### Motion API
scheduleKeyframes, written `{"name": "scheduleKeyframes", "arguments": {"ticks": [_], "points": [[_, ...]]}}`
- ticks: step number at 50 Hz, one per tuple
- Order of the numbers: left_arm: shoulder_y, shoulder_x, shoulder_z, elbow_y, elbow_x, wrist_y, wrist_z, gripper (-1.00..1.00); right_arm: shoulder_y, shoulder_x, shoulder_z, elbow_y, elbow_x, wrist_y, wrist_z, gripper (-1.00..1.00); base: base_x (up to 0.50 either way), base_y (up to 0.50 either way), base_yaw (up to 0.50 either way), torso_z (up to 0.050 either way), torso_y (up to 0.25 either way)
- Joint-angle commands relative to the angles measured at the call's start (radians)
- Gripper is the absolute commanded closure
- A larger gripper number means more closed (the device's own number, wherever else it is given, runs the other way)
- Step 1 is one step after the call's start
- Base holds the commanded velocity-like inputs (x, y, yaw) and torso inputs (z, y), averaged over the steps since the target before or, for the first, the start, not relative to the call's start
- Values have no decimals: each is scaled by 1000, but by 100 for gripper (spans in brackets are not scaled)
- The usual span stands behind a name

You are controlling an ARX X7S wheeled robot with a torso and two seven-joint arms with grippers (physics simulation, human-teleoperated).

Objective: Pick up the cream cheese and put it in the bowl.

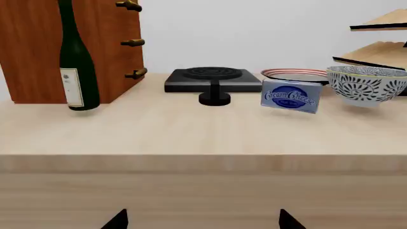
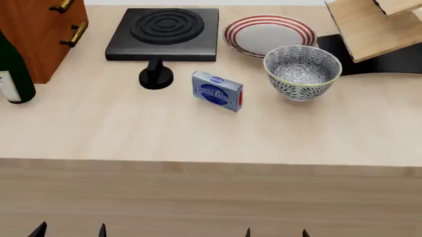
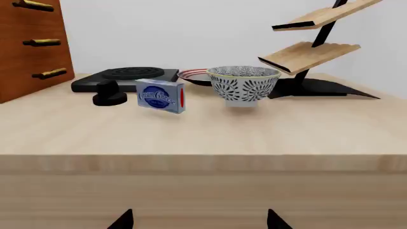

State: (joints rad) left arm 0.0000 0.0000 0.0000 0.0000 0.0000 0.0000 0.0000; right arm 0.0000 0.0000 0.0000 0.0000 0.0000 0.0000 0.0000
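Desk (image 2: 197, 138): light wood top, front edge running across the near part of the head view.

Cream cheese (image 2: 218, 91): 1 small blue box with a dark blue oval logo and a red end, standing on edge near the middle of the desk, its printed face toward the near side. It is left of the bowl and apart from it, and just right of the black knob. Not touched by either gripper.

Bowl (image 2: 303, 71): 1 deep round bowl, white with a dark leafy pattern and a pale rim, upright on the desk, right of the cream cheese and near to the plate.

Plate (image 2: 269, 34): 1 flat white plate with red stripes, far of the bowl.

Burner (image 2: 165, 33): 1 black square plate with concentric rings, left of the plate; a round black knob (image 2: 156, 76) stands at its near side.

Wine bottle (image 2: 12, 74): 1 dark green bottle, upright, at the far left beside a brown wooden cabinet (image 2: 39, 34) with brass handles.

Wooden rack (image 2: 369, 29): tiered shelves on a black base, far right.

Left gripper (image 2: 69, 230): only 2 dark fingertips at the near edge of the view, set wide apart, holding nothing.

Right gripper (image 2: 275, 232): likewise 2 fingertips, wide apart, holding nothing.
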Motion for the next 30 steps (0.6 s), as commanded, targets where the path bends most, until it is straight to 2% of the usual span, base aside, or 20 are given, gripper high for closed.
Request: {"name": "scheduleKeyframes", "arguments": {"ticks": [1, 2, 4, 6, 7, 8, 9, 13, 14, 15, 17, 19, 20, 21, 22, 23, 24, 27, 30], "points": [[0, -10, 11, 0, -10, 0, -11, -100, 4, 21, -28, 16, 18, -12, 28, -100, 0, 0, 0, 0, 0], [-8, -10, 19, -84, -2, 77, -11, -100, 6, 25, -32, 11, 21, 1, 37, -100, 0, 0, 0, 0, 0], [-4, -22, 35, -87, -7, 91, -22, -100, 4, 31, -42, 16, 32, -7, 37, -100, 0, 0, 0, 0, 0], [-1, -33, 48, -80, -29, 79, -3, -100, 7, 35, -48, 32, 35, -16, 47, -100, 0, 0, 0, 0, 0], [9, -39, 46, -1, -43, 11, -5, -100, 8, 39, -50, 35, 51, -12, 37, -100, 0, 0, 0, 22, 0], [5, -39, 46, -49, -52, 61, -2, -100, 9, 41, -53, 38, 48, -16, 44, -100, 0, 0, 0, 25, 0], [13, -44, 46, 10, -60, 16, -4, -100, 9, 42, -55, 41, 48, -24, 49, -100, 0, 0, 0, 29, 0], [14, -50, 56, 15, -51, 14, -30, -100, 13, 49, -58, 37, 69, -19, 55, -100, 0, 0, 0, 46, 0], [3, -47, 61, -76, -52, 92, -25, -100, 13, 50, -60, 37, 70, -23, 59, -100, 0, 0, 0, 50, 0], [1, -49, 64, -87, -57, 101, -23, -100, 13, 52, -63, 39, 70, -25, 61, -100, 0, 0, 0, 50, 0], [10, -57, 67, 3, -59, 18, -34, -100, 18, 55, -69, 56, 67, -30, 67, -100, 0, 0, 0, 50, 0], [6, -58, 69, -33, -76, 42, -25, -100, 18, 57, -73, 57, 72, -30, 70, -100, 0, 0, 0, 50, 0], [6, -64, 71, 5, -84, 1, -24, -100, 18, 59, -72, 55, 77, -30, 71, -100, 0, 0, 0, 50, 0], [-4, -61, 75, -79, -86, 70, -14, -100, 17, 60, -72, 53, 80, -29, 74, -100, 0, 0, 0, 50, 0], [-1, -66, 74, -20, -97, 8, -18, -100, 17, 61, -72, 52, 80, -32, 78, -100, 0, 0, 0, 50, 0], [-7, -63, 77, -88, -91, 72, -17, -100, 18, 63, -75, 55, 81, -34, 79, -100, 0, 0, 0, 50, 0], [3, -69, 79, -12, -90, 13, -27, -100, 19, 64, -79, 60, 73, -37, 86, -100, 0, 0, 0, 50, 0], [9, -74, 85, 8, -87, 7, -38, -100, 20, 67, -84, 62, 73, -41, 95, -100, 0, 0, 0, 50, 0], [-1, -69, 91, -106, -83, 115, -36, -100, 20, 71, -87, 62, 77, -43, 99, -100, 0, 0, 0, 50, 0]]}}
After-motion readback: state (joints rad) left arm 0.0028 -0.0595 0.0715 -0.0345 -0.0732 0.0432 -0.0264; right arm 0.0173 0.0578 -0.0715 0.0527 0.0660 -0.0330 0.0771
